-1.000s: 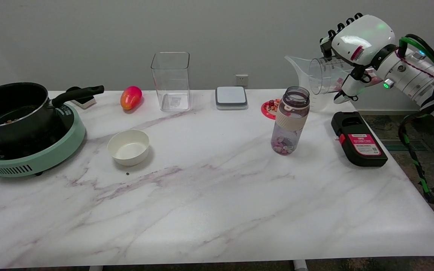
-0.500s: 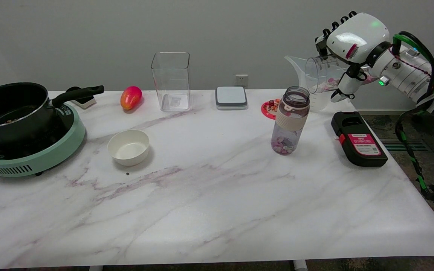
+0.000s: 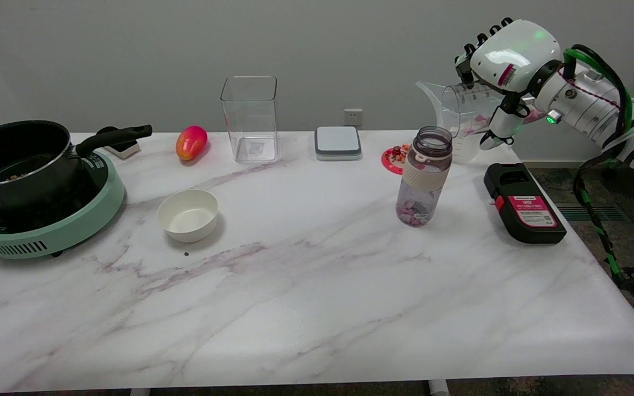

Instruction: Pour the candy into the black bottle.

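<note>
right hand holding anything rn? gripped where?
Yes: the right hand holds a clear measuring cup, tipped on its side, fingers wrapped around its body near the base end.

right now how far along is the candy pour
Partly done, it seems: some candy already lies at the bottom of the open bottle. In hand: the right robot hand holds a clear measuring cup tipped on its side, mouth toward the bottle, candy inside. Left: bring the cup's mouth over the bottle's and tip out the rest.
</note>
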### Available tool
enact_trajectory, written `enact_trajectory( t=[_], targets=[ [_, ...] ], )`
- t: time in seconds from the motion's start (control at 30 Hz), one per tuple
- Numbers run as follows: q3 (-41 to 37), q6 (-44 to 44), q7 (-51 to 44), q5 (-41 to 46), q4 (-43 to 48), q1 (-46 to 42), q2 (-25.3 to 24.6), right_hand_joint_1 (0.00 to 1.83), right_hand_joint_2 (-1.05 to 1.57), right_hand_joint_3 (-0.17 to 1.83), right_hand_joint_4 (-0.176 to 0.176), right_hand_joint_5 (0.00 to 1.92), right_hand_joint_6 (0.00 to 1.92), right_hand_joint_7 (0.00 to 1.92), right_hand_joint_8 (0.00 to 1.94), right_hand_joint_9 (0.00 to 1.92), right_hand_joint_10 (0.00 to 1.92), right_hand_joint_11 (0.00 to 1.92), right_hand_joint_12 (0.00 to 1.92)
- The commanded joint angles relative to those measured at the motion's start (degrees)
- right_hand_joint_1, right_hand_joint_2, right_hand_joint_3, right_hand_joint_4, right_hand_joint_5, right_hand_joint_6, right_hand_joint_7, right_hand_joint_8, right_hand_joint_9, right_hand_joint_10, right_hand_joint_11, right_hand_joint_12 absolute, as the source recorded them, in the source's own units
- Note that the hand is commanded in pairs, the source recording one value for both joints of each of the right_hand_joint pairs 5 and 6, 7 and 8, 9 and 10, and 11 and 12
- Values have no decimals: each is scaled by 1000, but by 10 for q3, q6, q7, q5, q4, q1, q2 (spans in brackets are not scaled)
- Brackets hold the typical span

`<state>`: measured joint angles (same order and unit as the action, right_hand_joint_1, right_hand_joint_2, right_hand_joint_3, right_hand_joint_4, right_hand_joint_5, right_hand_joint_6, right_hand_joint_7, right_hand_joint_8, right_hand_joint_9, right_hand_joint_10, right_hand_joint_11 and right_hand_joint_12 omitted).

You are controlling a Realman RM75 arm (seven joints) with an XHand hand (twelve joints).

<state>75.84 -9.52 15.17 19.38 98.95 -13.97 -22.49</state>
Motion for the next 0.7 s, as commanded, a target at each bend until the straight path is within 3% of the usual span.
enact_trajectory(
  t=[0.03, 0.7],
  targets=[
    [17, 28, 1, -2, 5, 14, 16, 1472, 941, 1003, 0, 1260, 1260, 1522, 1522, 1486, 1486, 1249, 1249],
    [19, 34, 1, -3, 4, 14, 46, 1463, 956, 990, 0, 1267, 1267, 1521, 1521, 1485, 1485, 1248, 1248]
  ],
)
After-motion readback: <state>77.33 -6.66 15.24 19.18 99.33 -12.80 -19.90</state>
